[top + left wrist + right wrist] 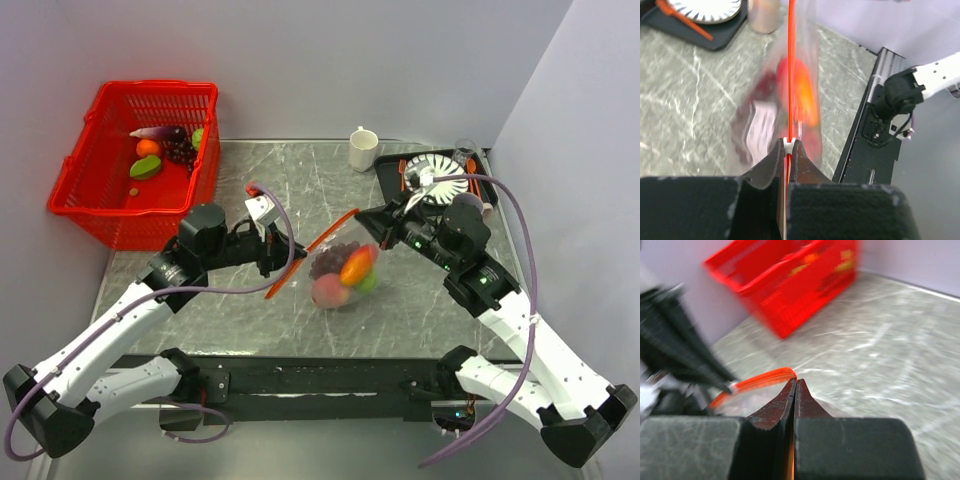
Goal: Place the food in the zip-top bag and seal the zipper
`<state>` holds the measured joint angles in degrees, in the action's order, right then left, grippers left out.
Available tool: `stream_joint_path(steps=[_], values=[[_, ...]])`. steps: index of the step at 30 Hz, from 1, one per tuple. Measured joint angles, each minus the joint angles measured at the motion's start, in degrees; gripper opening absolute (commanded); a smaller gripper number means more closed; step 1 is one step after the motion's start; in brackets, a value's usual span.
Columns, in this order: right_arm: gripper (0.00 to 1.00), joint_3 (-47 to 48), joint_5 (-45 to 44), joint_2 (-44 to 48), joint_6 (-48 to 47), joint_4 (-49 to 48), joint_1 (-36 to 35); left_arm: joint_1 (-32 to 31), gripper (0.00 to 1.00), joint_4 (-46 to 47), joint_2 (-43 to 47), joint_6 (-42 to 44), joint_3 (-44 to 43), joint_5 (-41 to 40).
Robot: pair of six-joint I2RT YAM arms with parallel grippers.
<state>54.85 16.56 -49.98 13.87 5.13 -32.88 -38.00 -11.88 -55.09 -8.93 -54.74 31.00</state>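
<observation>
Hanging between both arms over the grey marbled table (430, 300), the small clear floppy plastic bag (322, 262) is carrying colourful toy food (355, 266), its thin red-orange zipper strip (312, 250) stretching straight. The left gripper (789, 145) is pinching the strip near its middle, jaws narrow; the right gripper (795, 382) is clamping one end.

Pinched tight in left gripper (789, 147): zipper (791, 60), strip stretched straight up frame. Hanging from strip: bag (752, 120), clear, blurred, orange and red food (807, 100) inside. Underneath: marbled table (680, 100). Top left: black tray (720, 40), white plate (705, 7), orange cutlery (685, 22).
</observation>
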Motion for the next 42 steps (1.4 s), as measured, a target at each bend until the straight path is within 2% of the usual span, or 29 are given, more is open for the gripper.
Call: stream_joint_path(steps=[6, 12, 22, 31, 38, 42], values=[[0.0, -0.98, -10.08, 1.33, 2.05, 0.55, 3.82, 0.0, 0.01, -0.96, 1.38, -2.54, 2.91, -4.39], [0.0, -0.96, -16.44, 0.87, 4.39, 1.73, 5.97, -0.02, 0.01, -2.19, 1.62, -4.13, 3.74, -7.56], [0.0, -0.98, -20.63, -0.15, 6.88, 3.74, 7.82, -0.13, 0.01, -4.15, 1.99, -5.84, 4.59, -13.16], [0.0, -1.01, -18.12, -2.8, 8.37, 4.09, 7.87, -0.35, 0.01, -7.63, 2.23, -9.57, 4.37, -21.53], [0.0, -0.61, -6.88, -10.69, 9.11, -1.66, 8.83, -0.2, 0.01, -16.06, 1.18, -14.78, 1.51, -31.01], [0.0, -0.44, -3.78, -15.58, 10.56, -3.89, 8.81, 2.49, 0.01, -18.82, 1.16, -15.8, 0.5, -34.8]])
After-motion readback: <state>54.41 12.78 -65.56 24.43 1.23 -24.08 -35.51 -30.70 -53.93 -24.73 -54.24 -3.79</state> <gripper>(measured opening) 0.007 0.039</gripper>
